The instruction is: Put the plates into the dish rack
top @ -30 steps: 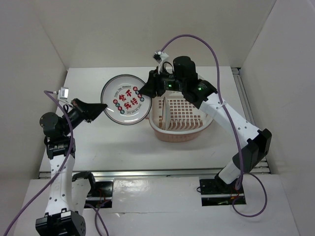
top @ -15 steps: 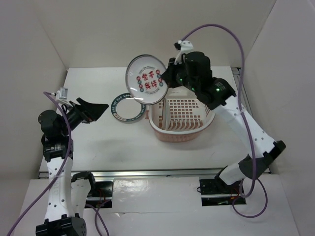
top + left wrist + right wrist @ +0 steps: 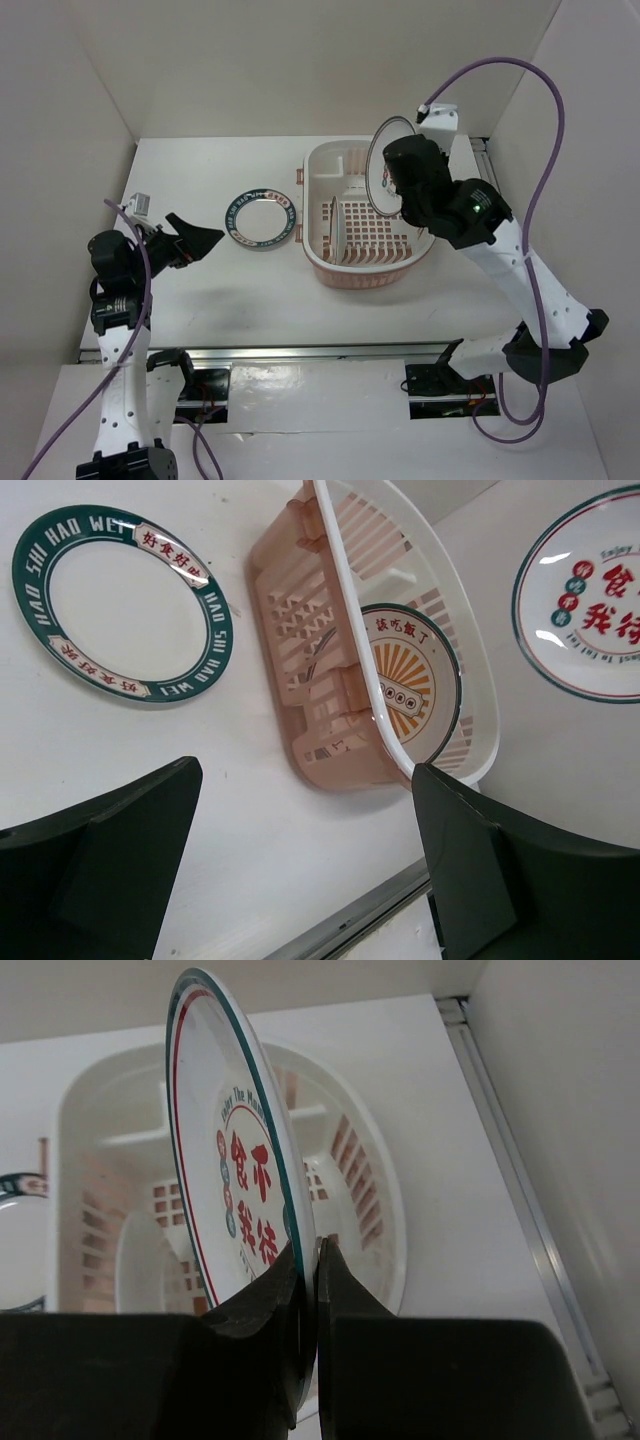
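The pink-and-cream dish rack [image 3: 365, 268] [image 3: 300, 650] [image 3: 392, 1210] stands at the table's middle right. The sunburst plate [image 3: 334, 228] [image 3: 405, 680] stands on edge inside it. Above the rack's far right part my right gripper [image 3: 312, 1260] is shut on the rim of the plate with red characters [image 3: 383, 165] [image 3: 235, 1175] [image 3: 590, 600], which is held upright on its edge. The plate with the dark blue-green rim [image 3: 259, 217] [image 3: 120, 600] lies flat on the table left of the rack. My left gripper [image 3: 205, 240] [image 3: 300, 880] hangs open and empty, left of that plate.
White walls close in the table at the back and both sides. A metal rail [image 3: 300, 352] runs along the near edge and another [image 3: 497, 200] along the right edge. The right arm's purple cable [image 3: 545, 110] loops high above the rack.
The right arm took the red-character plate from the left gripper in the air left of the rack, swung it right over the rack and turned it on edge. The left gripper opened and drew back.
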### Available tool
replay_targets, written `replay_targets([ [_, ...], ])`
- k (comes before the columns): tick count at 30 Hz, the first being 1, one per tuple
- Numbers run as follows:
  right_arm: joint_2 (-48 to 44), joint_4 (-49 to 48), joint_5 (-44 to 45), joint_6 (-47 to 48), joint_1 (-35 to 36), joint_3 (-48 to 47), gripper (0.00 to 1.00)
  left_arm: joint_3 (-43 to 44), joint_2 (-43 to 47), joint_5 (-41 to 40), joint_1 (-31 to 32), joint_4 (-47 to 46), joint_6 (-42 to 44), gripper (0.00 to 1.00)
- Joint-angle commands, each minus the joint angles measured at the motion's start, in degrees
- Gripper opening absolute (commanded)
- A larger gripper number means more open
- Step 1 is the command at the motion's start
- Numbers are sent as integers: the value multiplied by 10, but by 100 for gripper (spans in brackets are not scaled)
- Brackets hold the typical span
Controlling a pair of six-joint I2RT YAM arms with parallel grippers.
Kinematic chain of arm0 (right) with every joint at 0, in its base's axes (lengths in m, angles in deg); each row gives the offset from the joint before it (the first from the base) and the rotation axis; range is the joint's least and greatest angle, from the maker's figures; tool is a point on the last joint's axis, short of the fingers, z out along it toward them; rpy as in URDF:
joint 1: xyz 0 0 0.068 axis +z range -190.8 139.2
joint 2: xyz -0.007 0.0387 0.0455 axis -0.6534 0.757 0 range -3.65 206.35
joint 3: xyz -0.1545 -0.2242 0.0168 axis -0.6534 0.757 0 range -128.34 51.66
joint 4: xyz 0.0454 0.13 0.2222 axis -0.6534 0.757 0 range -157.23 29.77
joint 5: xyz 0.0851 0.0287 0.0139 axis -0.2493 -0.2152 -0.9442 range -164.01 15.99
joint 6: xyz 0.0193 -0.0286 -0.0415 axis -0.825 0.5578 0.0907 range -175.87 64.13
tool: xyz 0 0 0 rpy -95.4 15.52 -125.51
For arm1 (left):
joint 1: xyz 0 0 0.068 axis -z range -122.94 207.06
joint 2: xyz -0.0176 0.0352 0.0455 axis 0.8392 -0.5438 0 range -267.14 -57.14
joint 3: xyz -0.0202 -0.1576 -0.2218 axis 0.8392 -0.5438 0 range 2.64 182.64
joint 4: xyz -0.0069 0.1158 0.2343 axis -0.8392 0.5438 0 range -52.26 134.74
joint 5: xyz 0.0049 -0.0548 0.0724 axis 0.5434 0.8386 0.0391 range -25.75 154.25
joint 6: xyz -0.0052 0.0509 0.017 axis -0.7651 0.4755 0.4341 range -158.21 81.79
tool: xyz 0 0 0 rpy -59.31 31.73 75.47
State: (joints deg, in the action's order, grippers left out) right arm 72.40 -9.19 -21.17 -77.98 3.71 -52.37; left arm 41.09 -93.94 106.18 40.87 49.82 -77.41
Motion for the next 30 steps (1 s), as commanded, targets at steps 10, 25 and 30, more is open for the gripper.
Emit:
replay_targets([
  [10,40,6,81,-49,8,58,0,6,-8,-34,0,28,18,100],
  [25,70,-70,21,-54,15,150,0,11,-13,-34,0,33,18,100],
  [30,75,-70,21,-77,31,169,0,11,-13,-34,0,33,18,100],
])
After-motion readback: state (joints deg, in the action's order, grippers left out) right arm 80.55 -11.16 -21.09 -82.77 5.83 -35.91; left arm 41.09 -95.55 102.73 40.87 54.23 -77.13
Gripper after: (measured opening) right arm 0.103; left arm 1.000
